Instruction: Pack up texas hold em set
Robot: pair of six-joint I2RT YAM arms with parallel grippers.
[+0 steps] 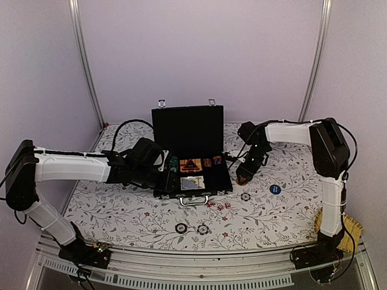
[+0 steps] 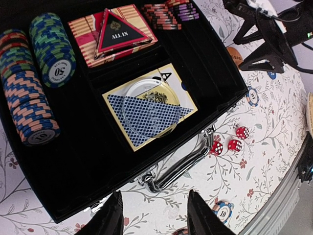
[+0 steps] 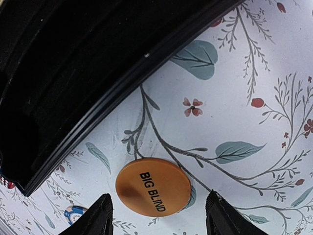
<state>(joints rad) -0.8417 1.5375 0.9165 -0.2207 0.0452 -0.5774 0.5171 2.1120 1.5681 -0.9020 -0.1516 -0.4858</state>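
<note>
Matt black lining in the briefcase (image 2: pixel 98 147), with a polished chrome-looking handle (image 2: pixel 178 169). Glossy translucent red dice (image 2: pixel 234 145) (plastic, by the look). Clear glossy puck (image 2: pixel 149 107) on the cards (image 2: pixel 188 106). Smooth orange disc (image 3: pixel 152 186) with a dull sheen. Printed floral table cover (image 3: pixel 234 88), smooth and matt.

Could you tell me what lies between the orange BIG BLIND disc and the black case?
Only bare floral tablecloth, per the right wrist view, separates the BIG BLIND disc from the case.
</note>
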